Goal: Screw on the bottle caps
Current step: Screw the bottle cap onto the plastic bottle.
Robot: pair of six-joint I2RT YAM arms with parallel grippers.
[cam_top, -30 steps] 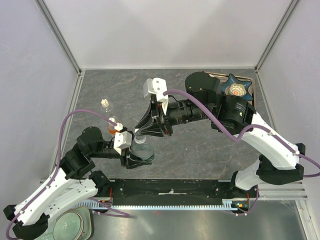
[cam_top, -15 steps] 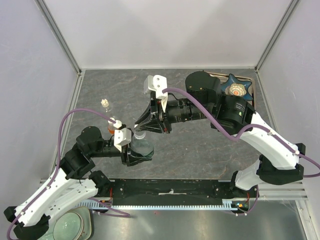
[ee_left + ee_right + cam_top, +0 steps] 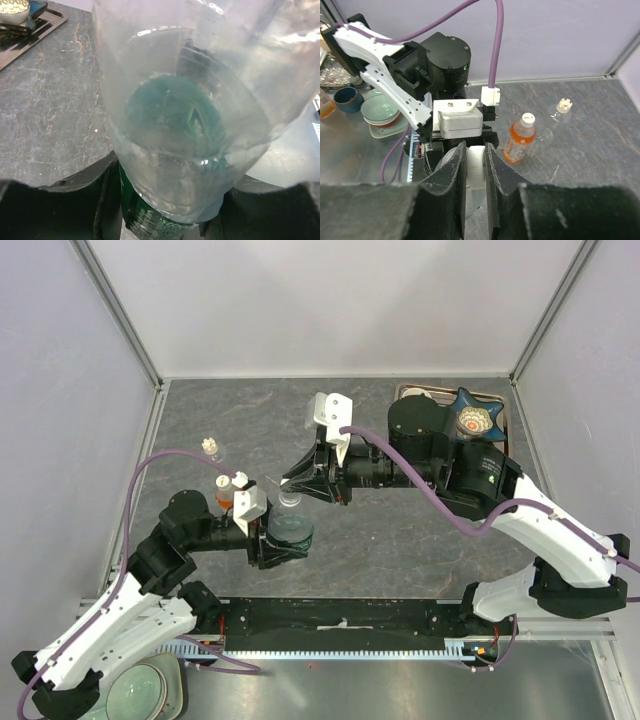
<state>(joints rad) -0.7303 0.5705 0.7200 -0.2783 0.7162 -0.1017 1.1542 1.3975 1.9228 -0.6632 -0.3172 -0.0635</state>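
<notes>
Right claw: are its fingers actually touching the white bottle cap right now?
Touching. The right wrist view shows the right claw shut on the white bottle cap, both fingers pressed flat against its ribbed sides with no gap.

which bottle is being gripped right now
The clear green-label bottle, clamped between the left gripper's jaws; the right gripper holds a white cap at its top. The orange bottle and the tiny clear bottle stand free on the table.
</notes>
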